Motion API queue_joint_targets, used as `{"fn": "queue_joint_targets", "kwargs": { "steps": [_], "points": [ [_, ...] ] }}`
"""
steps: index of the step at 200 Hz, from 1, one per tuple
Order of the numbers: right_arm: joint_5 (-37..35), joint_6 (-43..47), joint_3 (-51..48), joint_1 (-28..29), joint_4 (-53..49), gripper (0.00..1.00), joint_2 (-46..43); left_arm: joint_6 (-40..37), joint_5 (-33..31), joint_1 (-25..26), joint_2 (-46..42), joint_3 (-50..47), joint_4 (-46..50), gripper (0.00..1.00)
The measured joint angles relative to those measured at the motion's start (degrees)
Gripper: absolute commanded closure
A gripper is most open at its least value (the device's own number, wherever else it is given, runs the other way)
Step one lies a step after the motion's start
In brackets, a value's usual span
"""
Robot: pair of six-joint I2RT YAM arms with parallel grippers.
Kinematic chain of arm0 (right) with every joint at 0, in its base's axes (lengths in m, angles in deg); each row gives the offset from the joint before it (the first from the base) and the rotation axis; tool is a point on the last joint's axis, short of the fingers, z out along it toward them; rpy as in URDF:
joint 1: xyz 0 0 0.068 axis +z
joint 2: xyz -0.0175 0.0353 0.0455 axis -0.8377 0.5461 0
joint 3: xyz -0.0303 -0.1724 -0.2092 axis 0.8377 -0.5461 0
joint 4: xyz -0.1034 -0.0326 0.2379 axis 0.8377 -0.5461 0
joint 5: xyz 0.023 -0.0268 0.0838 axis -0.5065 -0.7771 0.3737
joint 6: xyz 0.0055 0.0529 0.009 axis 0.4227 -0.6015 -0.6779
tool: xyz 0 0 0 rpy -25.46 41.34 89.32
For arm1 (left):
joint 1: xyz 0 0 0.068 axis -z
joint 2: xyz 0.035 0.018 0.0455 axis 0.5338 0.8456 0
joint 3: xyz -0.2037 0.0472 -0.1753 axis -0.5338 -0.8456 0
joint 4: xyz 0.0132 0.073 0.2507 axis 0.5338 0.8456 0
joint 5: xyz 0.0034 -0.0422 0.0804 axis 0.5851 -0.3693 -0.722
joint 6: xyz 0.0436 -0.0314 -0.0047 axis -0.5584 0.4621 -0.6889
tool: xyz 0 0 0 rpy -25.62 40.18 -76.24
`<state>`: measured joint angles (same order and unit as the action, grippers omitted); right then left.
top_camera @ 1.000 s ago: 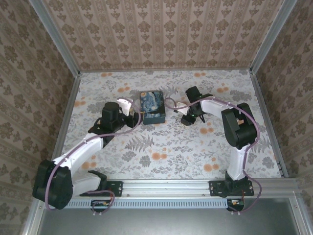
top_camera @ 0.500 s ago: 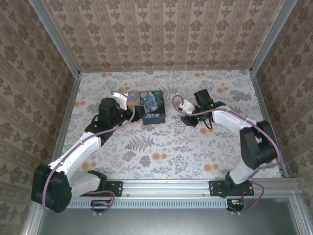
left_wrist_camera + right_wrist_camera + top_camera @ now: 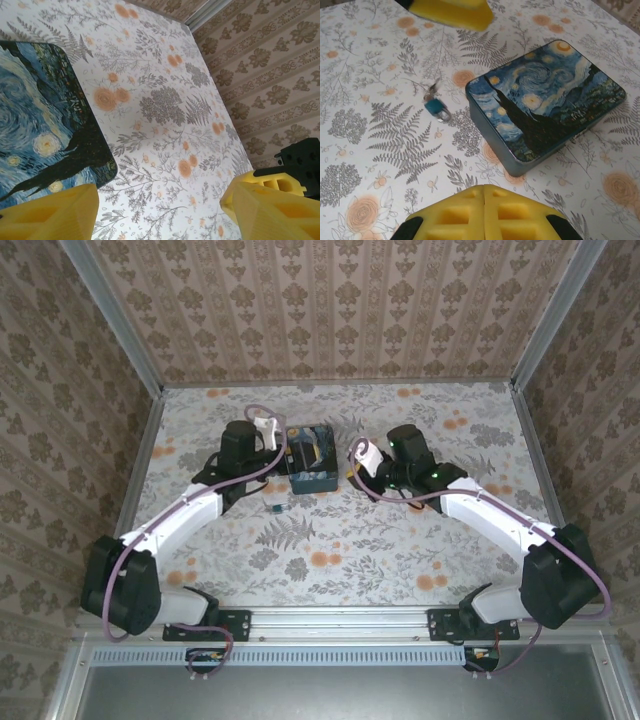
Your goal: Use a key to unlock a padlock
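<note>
Right end effector pressed together, empty | left end effector spread over box edge | padlock on counter left of right end effector, beside box corner, key at far end, axis slanting away-left | likely nearer left end effector.

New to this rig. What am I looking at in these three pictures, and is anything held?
Two robot arms, left arm and right arm, are bolted at the near edge of a flowered table. The overhead picture looks down from behind them; the other two come from a camera on each wrist, so yellow fingers show at the edges. On the table lie a blue painted box and, beside it, a tiny teal padlock. The left tool is open, the right tool shut; neither holds anything.
</note>
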<state>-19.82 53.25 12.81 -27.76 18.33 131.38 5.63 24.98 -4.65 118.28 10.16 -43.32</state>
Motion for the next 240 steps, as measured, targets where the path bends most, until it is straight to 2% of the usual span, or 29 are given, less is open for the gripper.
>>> {"fn": "queue_joint_targets", "kwargs": {
  "steps": [31,46,72,94,111,123,139,163,197,240],
  "points": [
    [-1.9,-2.4,0.9,0.1,0.0,0.59,2.5,0.6,-0.1,-0.9,-1.2,0.4,2.5,0.29],
    [-2.0,-5.7,-0.5,0.6,0.7,0.52,3.0,1.7,-0.4,-3.8,-3.1,-1.0,3.4,0.34],
    [-2.9,-12.0,-2.9,2.9,2.4,0.49,3.1,1.0,-6.3,-9.0,-6.8,-1.4,14.4,0.35],
    [-4.6,-17.3,-3.1,3.9,2.9,0.47,3.3,-0.4,-12.5,-8.7,-9.3,-0.6,26.8,0.38],
    [-5.4,-19.9,-3.0,3.9,2.6,0.46,3.3,-2.4,-19.6,-7.3,-10.4,0.7,36.9,0.37],
    [-5.4,-21.1,-2.6,3.6,1.6,0.45,3.3,-3.5,-24.0,-6.6,-10.7,1.3,42.1,0.36],
    [-5.2,-22.2,-1.7,3.1,-0.3,0.45,3.3,-3.8,-26.9,-7.5,-10.8,0.7,46.9,0.38],
    [-4.9,-23.1,-0.8,2.3,-2.9,0.45,3.5,1.2,-27.0,-10.5,-12.2,-5.4,47.6,0.42],
    [-4.4,-24.0,-1.2,1.4,-4.1,0.44,3.5,14.0,-27.0,-9.8,-15.2,-15.9,44.9,0.39],
    [-3.2,-27.1,-2.4,0.3,-4.2,0.45,3.5,24.6,-29.9,-8.2,-12.5,-17.0,37.3,0.4]
  ]
}}
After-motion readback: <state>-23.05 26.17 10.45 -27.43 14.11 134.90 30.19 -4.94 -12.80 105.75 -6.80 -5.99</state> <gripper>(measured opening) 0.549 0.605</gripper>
